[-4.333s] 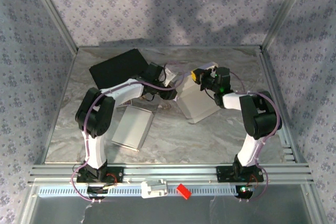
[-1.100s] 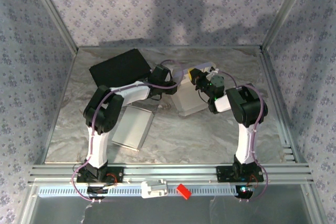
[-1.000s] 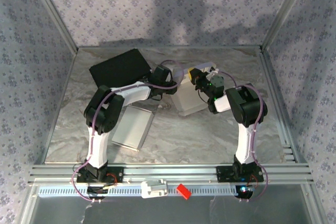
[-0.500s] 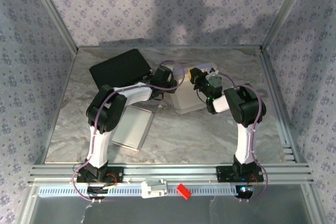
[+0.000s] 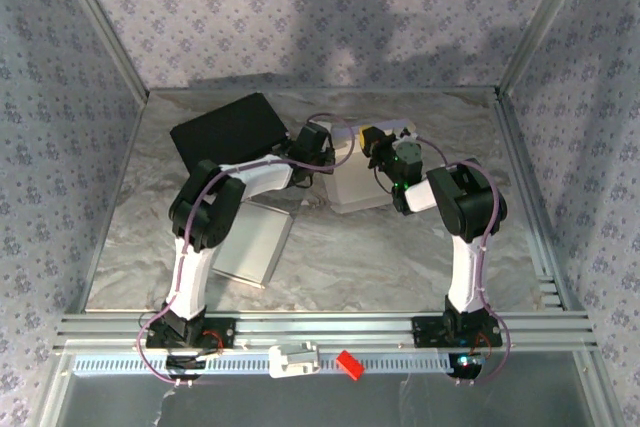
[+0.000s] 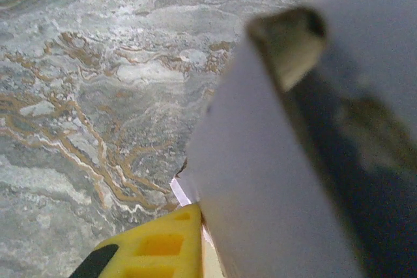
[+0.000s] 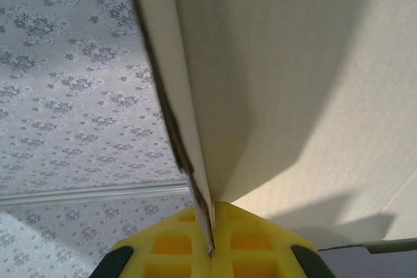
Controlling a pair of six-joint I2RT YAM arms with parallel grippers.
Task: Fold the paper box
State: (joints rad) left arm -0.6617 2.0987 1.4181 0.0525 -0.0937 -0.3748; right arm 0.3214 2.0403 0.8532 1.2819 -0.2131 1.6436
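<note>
Top external view: the white paper box stands on the marbled worktop towards the far middle, between the two arms. The left hand is at its left side and the right hand near the middle of its far edge. From the right wrist, the yellow fingers are pinched tight on the thin edge of one of the box's cardboard panels, which rises away from the camera. From the left wrist, one yellow finger lies just beside a blurred box panel; I cannot tell whether this hand grips it. A black flat panel lies at the far left, and a pale flat sheet nearer.
</note>
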